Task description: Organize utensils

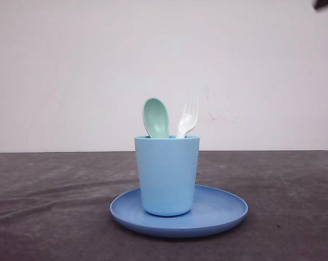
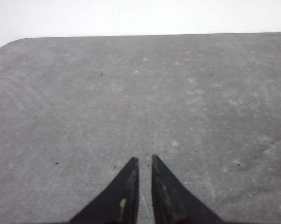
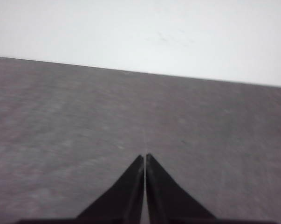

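Observation:
A pale mint-green spoon (image 1: 156,117) and a white fork (image 1: 187,119) stand upright, heads up, in a light blue cup (image 1: 167,175) at the table's centre. The cup stands on a round blue plate (image 1: 223,209). The handles are hidden inside the cup. My left gripper (image 2: 144,159) hovers over bare grey table, its black fingers nearly together with a thin gap and nothing between them. My right gripper (image 3: 144,156) is shut with its tips touching, also over bare table, holding nothing.
The dark grey table (image 1: 49,206) runs back to a white wall (image 1: 71,70). A dark bit of arm (image 1: 327,4) pokes in at the top right corner of the front view. In the left wrist view, a rounded table corner (image 2: 12,45) lies far ahead.

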You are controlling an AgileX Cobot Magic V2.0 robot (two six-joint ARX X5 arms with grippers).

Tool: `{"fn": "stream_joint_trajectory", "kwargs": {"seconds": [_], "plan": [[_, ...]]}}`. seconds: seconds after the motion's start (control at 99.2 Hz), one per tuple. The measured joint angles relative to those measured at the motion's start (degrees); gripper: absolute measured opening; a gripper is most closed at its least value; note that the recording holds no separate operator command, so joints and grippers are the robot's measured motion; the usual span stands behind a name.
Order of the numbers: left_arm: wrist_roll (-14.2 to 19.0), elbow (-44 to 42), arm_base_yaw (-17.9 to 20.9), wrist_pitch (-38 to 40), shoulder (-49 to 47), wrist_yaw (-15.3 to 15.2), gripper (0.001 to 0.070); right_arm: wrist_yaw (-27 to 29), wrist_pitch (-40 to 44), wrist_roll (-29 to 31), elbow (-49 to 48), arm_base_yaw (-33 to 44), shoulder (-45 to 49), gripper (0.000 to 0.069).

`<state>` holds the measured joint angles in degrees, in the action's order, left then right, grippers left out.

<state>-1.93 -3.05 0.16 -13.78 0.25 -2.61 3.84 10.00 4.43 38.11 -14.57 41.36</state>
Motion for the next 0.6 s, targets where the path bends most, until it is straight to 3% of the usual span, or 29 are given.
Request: {"fn": "stream_joint_trajectory", "kwargs": {"seconds": [0.171,0.373,0.605], "plan": [[0.00,0.00,0.00,0.00,0.00,0.00,0.0024,-3.08,-6.84,-0.11,-11.43,6.62,-8.22,0.0006],[0.00,0.00,0.00,0.00,0.00,0.00,0.0024,-3.89,-5.99,-0.20,-23.34,11.91,-19.54,0.0006],[-0.02,0.00,0.00,0.02,0.00,0.00,0.0024,-4.11,-3.85,-1.51,-29.46,15.06,-29.40,0.0006]]}}
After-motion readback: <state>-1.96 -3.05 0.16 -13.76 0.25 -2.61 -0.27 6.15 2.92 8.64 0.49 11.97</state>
